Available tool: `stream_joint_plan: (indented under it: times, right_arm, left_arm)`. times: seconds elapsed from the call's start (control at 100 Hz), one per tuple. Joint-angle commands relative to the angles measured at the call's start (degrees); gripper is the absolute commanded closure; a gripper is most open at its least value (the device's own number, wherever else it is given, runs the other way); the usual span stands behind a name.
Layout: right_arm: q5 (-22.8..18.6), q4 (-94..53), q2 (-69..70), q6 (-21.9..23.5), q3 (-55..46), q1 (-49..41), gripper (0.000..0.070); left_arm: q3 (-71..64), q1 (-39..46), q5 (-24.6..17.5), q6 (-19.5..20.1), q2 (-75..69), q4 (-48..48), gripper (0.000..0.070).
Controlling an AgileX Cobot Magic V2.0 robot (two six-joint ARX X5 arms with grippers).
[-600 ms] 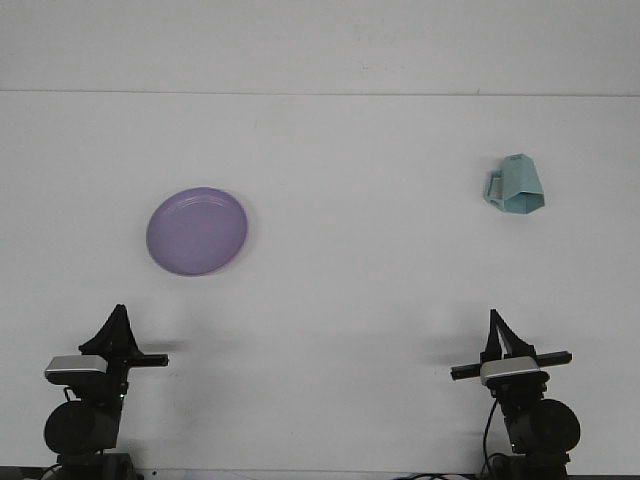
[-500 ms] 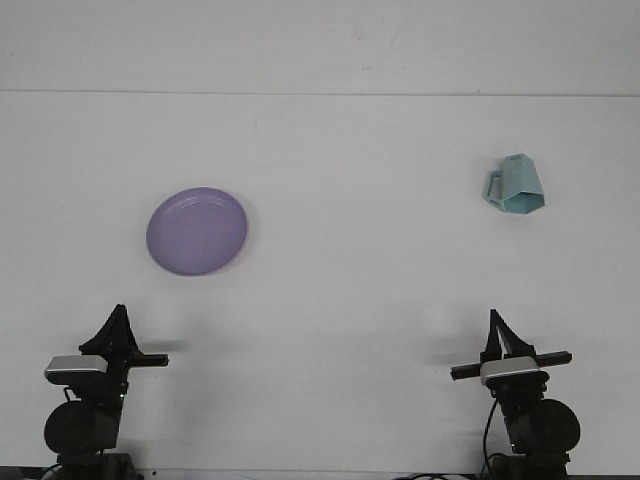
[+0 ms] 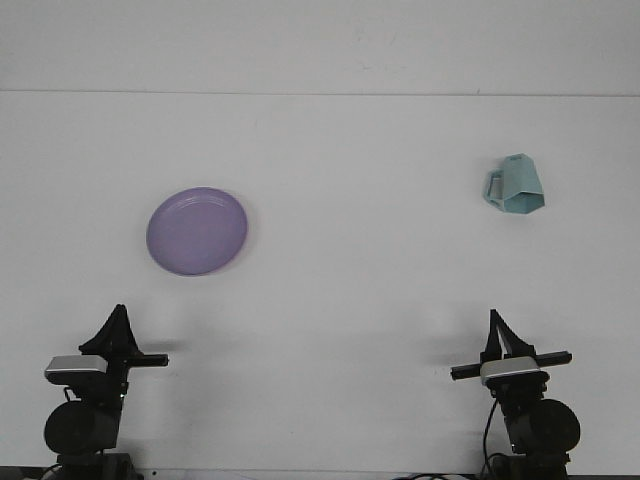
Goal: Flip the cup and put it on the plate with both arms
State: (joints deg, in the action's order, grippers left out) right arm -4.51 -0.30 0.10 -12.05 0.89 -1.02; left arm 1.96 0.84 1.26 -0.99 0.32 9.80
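White table point(image 3: 330, 300) bears purple plate point(image 3: 197, 231), sideways teal cup point(image 3: 516, 185); pincer states unclear

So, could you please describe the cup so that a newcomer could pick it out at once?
On the white table, look to the far right side, well beyond the right gripper. The cup lies there on its side: small, pale teal, angular-sided, handle pointing left, unlike the flat, round purple plate opposite.

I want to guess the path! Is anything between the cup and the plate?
Nothing: the front view shows only bare white table between the cup and the plate.
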Motion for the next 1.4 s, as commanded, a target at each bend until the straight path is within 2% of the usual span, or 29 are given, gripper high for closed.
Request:
stream_joint_plan:
  times: [0.0,0.16,0.24,0.36,0.47,0.57,0.7,0.74,0.8,0.88,1.0,1.09,1.18,1.23,1.33,1.39]
  right_arm:
    - [0.0,0.74,-0.04,0.42,-0.15,-0.04,0.0696]
    - [-0.11,1.18,-0.04,0.63,-0.15,-0.04,0.0695]
    - [-0.17,1.18,-0.04,2.29,-0.15,-0.04,0.0696]
    - [-0.13,1.14,-0.04,7.39,-0.15,-0.04,0.0696]
    - [0.74,3.23,-0.04,14.47,-0.15,-0.04,0.0696]
    - [5.11,8.02,-0.04,20.37,0.26,-0.04,0.0697]
    - [14.43,2.82,1.88,21.24,5.99,-0.02,0.0698]
    - [16.44,0.48,3.5,21.07,8.55,-0.04,0.0698]
    - [17.03,-0.81,7.06,19.65,12.35,-0.02,0.0698]
    - [17.51,-0.79,13.46,14.05,17.66,0.02,0.0698]
    - [21.64,-0.96,24.83,5.01,24.92,0.63,0.0698]
    - [21.73,1.05,32.68,0.63,28.13,2.36,0.0693]
    - [19.78,6.23,40.11,-0.5,28.92,4.87,0.0681]
    - [18.47,8.59,43.63,-0.46,28.92,6.27,0.0618]
    - [16.26,13.73,50.42,-0.83,28.92,8.98,0.0417]
    - [14.27,17.7,54.53,-1.88,28.92,10.75,0.0366]
  left_arm:
    - [-1.05,0.04,-0.15,-0.11,-0.07,0.57,0.0685]
    - [-1.05,0.04,-0.15,-0.13,-0.07,0.57,0.0685]
    - [-1.05,0.04,-0.15,-0.13,-0.07,0.59,0.0685]
    - [-1.05,0.04,-0.15,-0.13,-0.07,0.57,0.0685]
    - [-1.05,0.04,-0.15,-0.13,-0.07,0.57,0.0685]
    - [-1.05,0.04,-0.15,-0.2,-0.07,0.52,0.0685]
    - [-1.05,0.04,-0.15,-0.24,-0.07,0.55,0.0685]
    - [-1.05,0.04,-0.15,-0.68,-0.07,0.5,0.0685]
    - [-1.05,0.04,-0.15,-1.42,-0.07,0.55,0.0685]
    - [-1.05,0.04,-0.15,-1.49,-0.07,0.55,0.0685]
    - [-1.05,0.04,-0.15,-1.53,-0.07,0.55,0.0685]
    - [-1.05,0.04,-0.15,-1.51,-0.07,0.55,0.0685]
    - [-1.05,0.04,-0.15,-1.51,-0.07,0.55,0.0685]
    - [-1.05,0.04,-0.15,-1.53,-0.07,0.55,0.0685]
    - [-1.05,0.04,-0.15,-1.68,-0.07,0.55,0.0685]
    - [-1.05,0.04,-0.15,-1.68,-0.07,0.55,0.0685]
